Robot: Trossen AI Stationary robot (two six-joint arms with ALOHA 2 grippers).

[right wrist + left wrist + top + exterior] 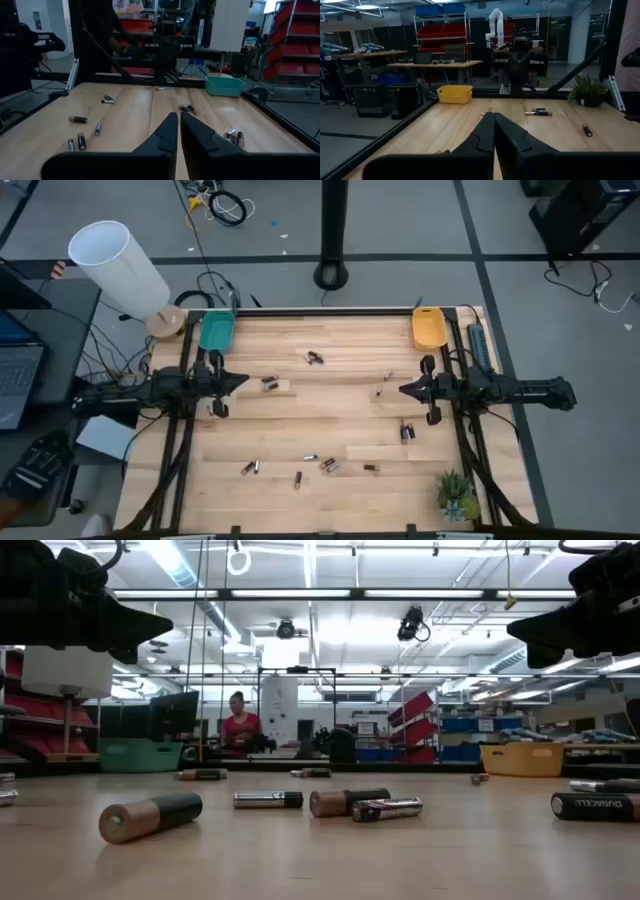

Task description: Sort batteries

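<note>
Both grippers, left [240, 382] and right [405, 389], pinched shut and empty mid-frame; those batteries [325, 464] look small, hard, rolly — pinch across the barrel.

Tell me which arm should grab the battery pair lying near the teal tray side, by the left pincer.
Left. The left pincer sits raised, fingers together, right next to that battery pair, while the right pincer waits across the table, nearer the orange tray, with other batteries closer to it.
</note>
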